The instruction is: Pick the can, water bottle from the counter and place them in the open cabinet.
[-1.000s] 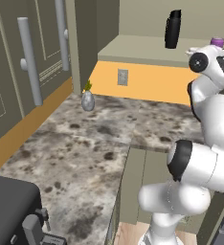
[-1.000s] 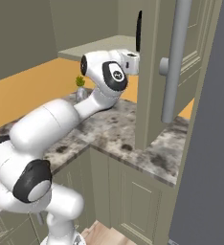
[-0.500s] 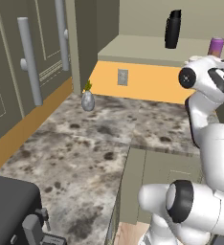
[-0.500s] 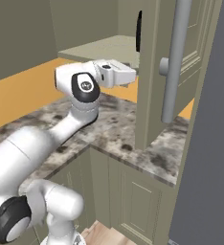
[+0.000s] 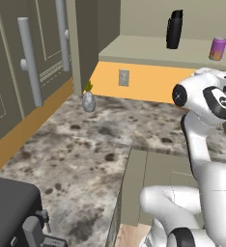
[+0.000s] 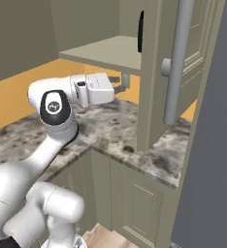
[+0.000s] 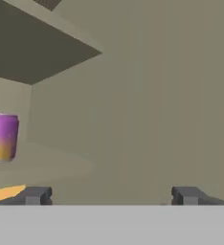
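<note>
In the right base view the water bottle (image 6: 140, 32) is seen only as a thin black sliver, the rest being hidden behind the edge of the cabinet (image 6: 105, 52). In the hand view the can (image 7: 2, 137) is cut off by the left edge of the picture. In the left base view the far end of the arm is cut off at the right edge.

The pincer (image 6: 120, 83) is held wide open and empty, level with the front edge of the cabinet shelf and touching nothing. Its two dark fingertips (image 7: 35, 195) are seen well apart in the hand view.

The water bottle (image 5: 174, 30) and the can (image 5: 217, 49) are stood upright on the cabinet's beige shelf (image 5: 148, 50), apart from each other. On the speckled bench (image 5: 91, 149) a small grey vase (image 5: 88, 100) is stood near the wall.
</note>
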Robot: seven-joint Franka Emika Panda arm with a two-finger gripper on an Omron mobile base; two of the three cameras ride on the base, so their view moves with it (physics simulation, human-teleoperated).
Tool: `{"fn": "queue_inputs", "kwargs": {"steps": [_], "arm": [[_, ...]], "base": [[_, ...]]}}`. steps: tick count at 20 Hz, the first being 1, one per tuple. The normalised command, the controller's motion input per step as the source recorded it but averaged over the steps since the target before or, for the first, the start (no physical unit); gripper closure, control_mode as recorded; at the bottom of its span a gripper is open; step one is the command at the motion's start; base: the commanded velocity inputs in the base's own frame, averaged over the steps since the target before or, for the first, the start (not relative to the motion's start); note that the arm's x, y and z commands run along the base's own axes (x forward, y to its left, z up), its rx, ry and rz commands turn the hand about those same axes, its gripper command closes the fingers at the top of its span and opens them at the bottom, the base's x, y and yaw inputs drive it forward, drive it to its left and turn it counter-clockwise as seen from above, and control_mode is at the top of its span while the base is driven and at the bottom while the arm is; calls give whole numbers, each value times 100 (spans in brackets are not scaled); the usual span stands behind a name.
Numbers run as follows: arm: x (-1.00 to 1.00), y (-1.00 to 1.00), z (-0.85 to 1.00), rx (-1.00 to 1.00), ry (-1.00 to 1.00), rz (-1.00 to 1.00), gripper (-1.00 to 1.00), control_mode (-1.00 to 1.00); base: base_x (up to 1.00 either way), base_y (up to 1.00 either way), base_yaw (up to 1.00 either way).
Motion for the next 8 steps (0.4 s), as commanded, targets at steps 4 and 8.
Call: {"fn": "queue_inputs", "kwargs": {"steps": [4,8], "arm": [[-83,16,-29,-3,0,-12,-100,-100],[-80,13,-28,0,0,-9,-100,-100]], "base": [[0,0,0],[0,0,0]]}}
